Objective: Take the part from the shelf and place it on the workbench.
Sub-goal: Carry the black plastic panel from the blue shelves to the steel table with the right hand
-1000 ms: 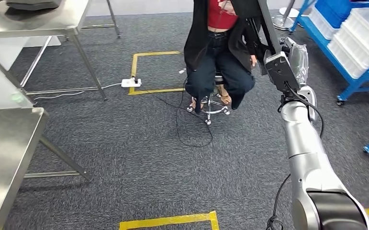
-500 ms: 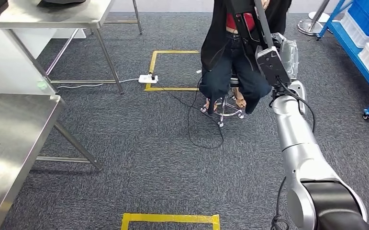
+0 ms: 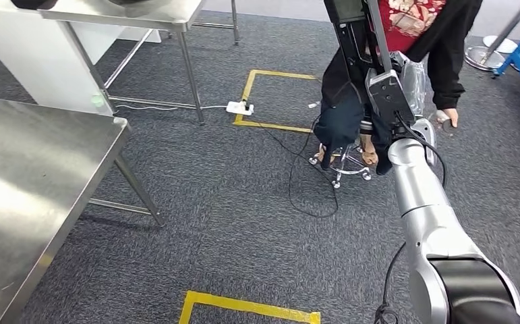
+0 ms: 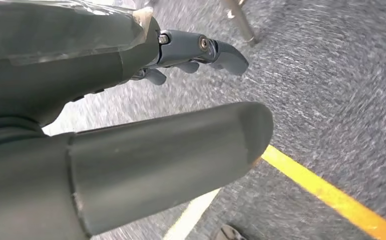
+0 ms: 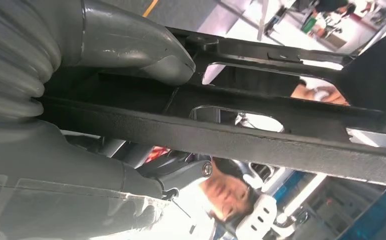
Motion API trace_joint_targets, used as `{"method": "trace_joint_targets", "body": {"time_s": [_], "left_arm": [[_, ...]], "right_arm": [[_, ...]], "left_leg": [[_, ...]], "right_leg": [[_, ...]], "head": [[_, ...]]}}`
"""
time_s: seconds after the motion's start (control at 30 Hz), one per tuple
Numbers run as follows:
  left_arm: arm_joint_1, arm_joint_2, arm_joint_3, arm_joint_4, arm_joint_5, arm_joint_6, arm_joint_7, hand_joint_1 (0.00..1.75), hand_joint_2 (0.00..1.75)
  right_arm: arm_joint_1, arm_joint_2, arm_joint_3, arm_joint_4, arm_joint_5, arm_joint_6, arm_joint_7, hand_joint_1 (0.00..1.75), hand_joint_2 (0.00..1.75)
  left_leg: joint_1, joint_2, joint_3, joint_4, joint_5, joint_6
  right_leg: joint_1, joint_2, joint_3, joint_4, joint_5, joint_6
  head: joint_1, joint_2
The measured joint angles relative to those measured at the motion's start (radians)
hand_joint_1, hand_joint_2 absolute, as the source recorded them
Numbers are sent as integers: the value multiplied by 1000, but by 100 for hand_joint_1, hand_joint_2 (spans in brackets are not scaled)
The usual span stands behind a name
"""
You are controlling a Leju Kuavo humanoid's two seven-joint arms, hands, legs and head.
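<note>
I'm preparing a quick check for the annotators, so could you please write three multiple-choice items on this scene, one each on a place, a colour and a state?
1. Where is the steel table in the head view?
A. far right
B. left
C. behind the person
2. What colour is the floor tape?
A. yellow
B. red
C. white
3. What is the right hand doing?
A. hanging open
B. resting on the table
C. holding the black part

B: the table fills the left side.
A: the tape on the carpet is yellow.
C: the right wrist view shows the thumb over the part's bar.
</note>
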Motion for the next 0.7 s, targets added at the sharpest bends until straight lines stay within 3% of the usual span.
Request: {"method": "trace_joint_targets", "body": {"time_s": [0.03, 0.07, 0.17, 0.2, 0.27, 0.33, 0.4, 0.43, 0.5, 0.57, 0.63, 0.7], "left_arm": [[-4, 8, 15, -2, 38, -21, -61, 0, 0], [-10, 19, 34, -4, 77, -42, -135, 0, 0], [-24, 51, 82, -7, 123, -71, -267, 0, 0], [-26, 59, 91, -7, 126, -73, -275, 0, 0], [-28, 70, 105, -8, 130, -73, -281, 0, 0], [-30, 74, 114, -8, 133, -72, -285, 0, 0], [-32, 74, 121, -8, 133, -72, -286, 0, 0], [-32, 74, 124, -8, 133, -72, -286, 0, 0], [-34, 76, 128, -8, 130, -70, -285, 0, 0], [-39, 80, 129, -8, 117, -61, -274, 0, 0], [-41, 82, 129, -8, 99, -44, -246, 0, 0], [-37, 81, 128, -8, 83, -23, -211, 0, 0]], "right_arm": [[7, -4, -1, -7, -4, 0, -1, 175, 175], [17, -9, -4, -19, -10, 1, -2, 175, 175], [51, -20, -10, -59, -21, 6, -3, 175, 175], [57, -20, -10, -68, -23, 8, -3, 175, 175], [67, -23, -12, -86, -26, 11, -3, 175, 175], [73, -27, -15, -98, -28, 13, -3, 175, 175], [78, -29, -17, -104, -28, 14, -3, 175, 175], [81, -30, -18, -105, -28, 14, -3, 175, 175], [84, -31, -18, -110, -28, 14, -3, 175, 175], [86, -36, -21, -117, -29, 16, -3, 175, 175], [88, -43, -27, -125, -30, 21, 0, 175, 175], [93, -50, -31, -135, -31, 28, 7, 175, 175]], "left_leg": [[1, -10, -3, 5, -1, -6], [1, -20, -6, 9, -2, -13], [4, -41, -17, 9, 3, -32], [5, -34, -19, 11, 2, -37], [5, 7, -41, 58, -33, -44], [5, 47, -97, 183, -100, -49], [7, 54, -149, 291, -139, -50], [7, 55, -151, 298, -133, -48], [4, 67, -95, 197, -78, -37], [-9, 100, -24, 67, -35, -23], [-20, 111, -2, 20, -29, -15], [-19, 90, 1, 12, -22, -7]], "right_leg": [[-3, 11, 32, -66, 24, 7], [-4, 19, 56, -114, 40, 7], [3, 13, 69, -140, 51, -19], [2, 8, 69, -141, 54, -27], [1, -2, 69, -143, 57, -43], [5, -14, 68, -143, 57, -55], [11, -30, 68, -143, 56, -58], [14, -37, 68, -143, 55, -59], [18, -52, 70, -143, 54, -60], [24, -69, 73, -142, 51, -59], [27, -86, 73, -143, 48, -55], [28, -99, 73, -143, 45, -48]], "head": [[0, 0], [1, 0], [2, 0], [1, 0], [-2, 0], [-5, 0], [-5, 0], [-5, 0], [-5, 0], [-4, 0], [-4, 0], [-4, 0]]}}
